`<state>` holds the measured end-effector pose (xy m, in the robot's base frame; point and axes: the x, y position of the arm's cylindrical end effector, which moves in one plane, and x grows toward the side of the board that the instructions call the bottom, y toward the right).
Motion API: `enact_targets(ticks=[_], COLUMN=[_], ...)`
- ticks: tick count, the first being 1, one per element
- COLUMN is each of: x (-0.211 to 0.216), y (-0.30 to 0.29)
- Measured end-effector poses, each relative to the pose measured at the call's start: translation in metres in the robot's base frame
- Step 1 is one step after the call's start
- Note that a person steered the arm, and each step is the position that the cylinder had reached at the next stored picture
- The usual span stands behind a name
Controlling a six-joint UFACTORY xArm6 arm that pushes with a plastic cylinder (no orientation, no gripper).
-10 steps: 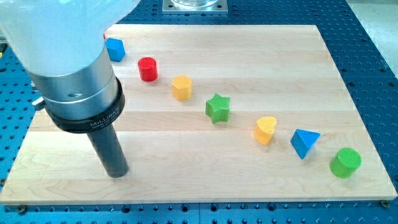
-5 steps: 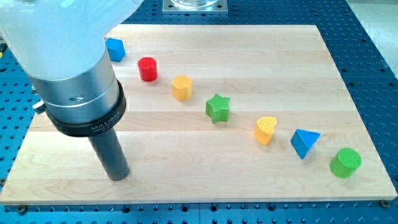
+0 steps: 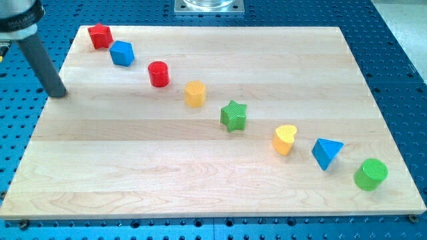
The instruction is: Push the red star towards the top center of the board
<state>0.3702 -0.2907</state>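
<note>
The red star (image 3: pixel 100 35) sits in the board's (image 3: pixel 200 193) top left corner, up and to the view's right of my tip (image 3: pixel 60 93), which has no hand, touches no block at the board's left edge, and seems placed to get behind the star.

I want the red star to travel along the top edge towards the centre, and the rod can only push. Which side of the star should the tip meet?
Meet the red star on its left face, approaching from the view's left. My tip sits below-left of it, just inside the board's left edge. A rightward push probably grazes the blue block just lower right, so keep the contact high.
</note>
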Motion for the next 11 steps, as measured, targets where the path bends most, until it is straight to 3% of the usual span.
enact_targets(ticks=[3,4,6,11], x=[-0.133,-0.140,-0.104,-0.120], y=[0.007,0.057,0.201,0.184])
